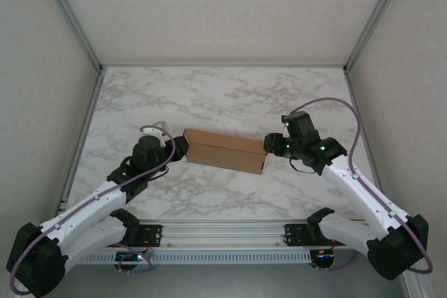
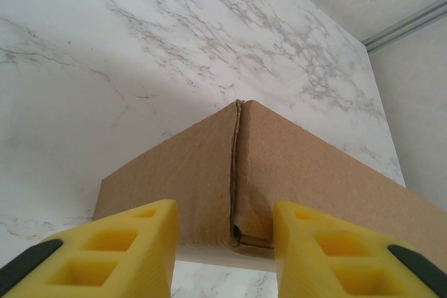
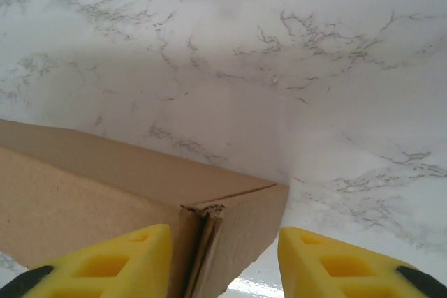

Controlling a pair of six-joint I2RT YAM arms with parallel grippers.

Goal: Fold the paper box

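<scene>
At the left, the white left arm (image 1: 91,207), with a purple cable (image 1: 150,130) along it, reaches from the near edge toward the middle of the white marble-patterned worktop (image 1: 230,95). The left jaws are at the left end of the plain brown cardboard paper box (image 1: 225,150). In the left wrist view their two yellow fingers (image 2: 119,249) stand partly apart, one on each side of an upright corner seam (image 2: 236,165) of the box (image 2: 300,172). The cardboard faces run behind both fingers, and I cannot tell if the fingers press on the cardboard. The paper box lies across the middle of the worktop as a long, low, closed shape, its left end a little farther away than its right end. At the right, the white right arm (image 1: 363,186) has the right jaws at the right end of the box. In the right wrist view the yellow fingers (image 3: 105,263) are also apart. The box corner (image 3: 91,186), with a slightly torn edge, sits in the gap beside the left-hand finger. A thin strip of worktop shows between the cardboard and the other finger.
</scene>
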